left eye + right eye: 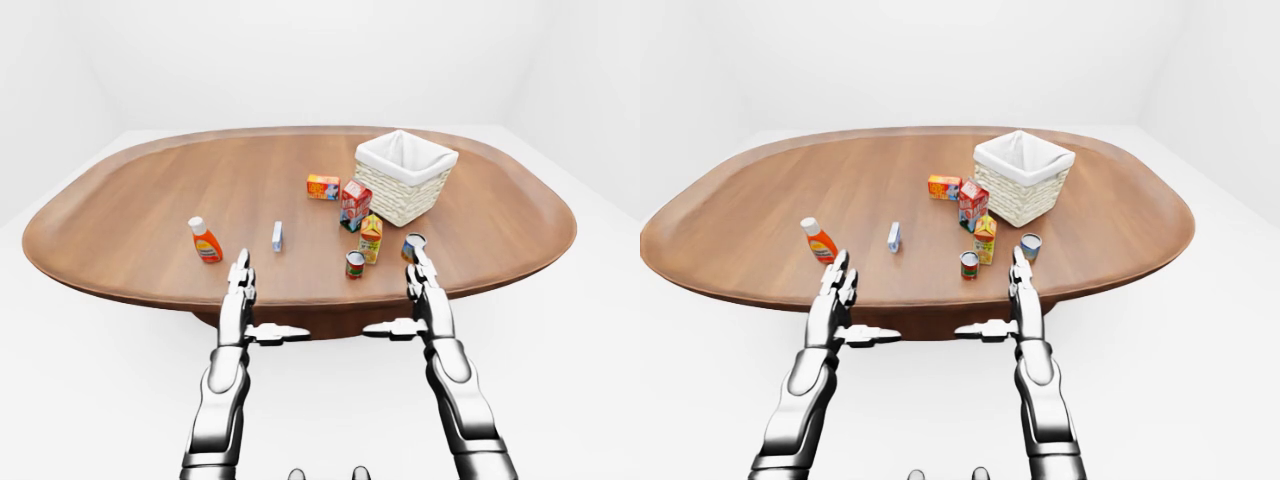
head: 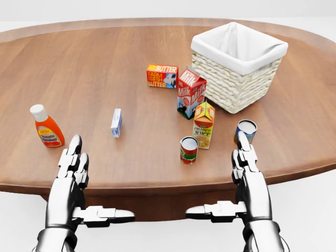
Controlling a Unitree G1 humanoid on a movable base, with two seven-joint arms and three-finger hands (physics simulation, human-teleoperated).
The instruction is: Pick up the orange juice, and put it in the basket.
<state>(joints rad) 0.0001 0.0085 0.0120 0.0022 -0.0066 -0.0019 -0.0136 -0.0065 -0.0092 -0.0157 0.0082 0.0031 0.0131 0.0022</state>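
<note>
The orange juice carton [image 2: 203,125] stands upright on the wooden table [image 2: 105,63], just below the milk carton [image 2: 190,92] in the head view. The white-lined wicker basket [image 2: 238,64] sits up and to the right of it. My left hand [image 2: 73,170] is held flat and open at the table's near edge, well left of the juice. My right hand [image 2: 245,163] is open too, fingers extended, at the near edge below a blue-sided can [image 2: 245,130] and right of the juice. Neither hand touches anything.
A red can [image 2: 188,149] stands beside the juice on its lower left. A butter box [image 2: 161,76] lies left of the milk. A small white-and-blue box [image 2: 116,122] and a sauce bottle [image 2: 46,126] sit toward the left.
</note>
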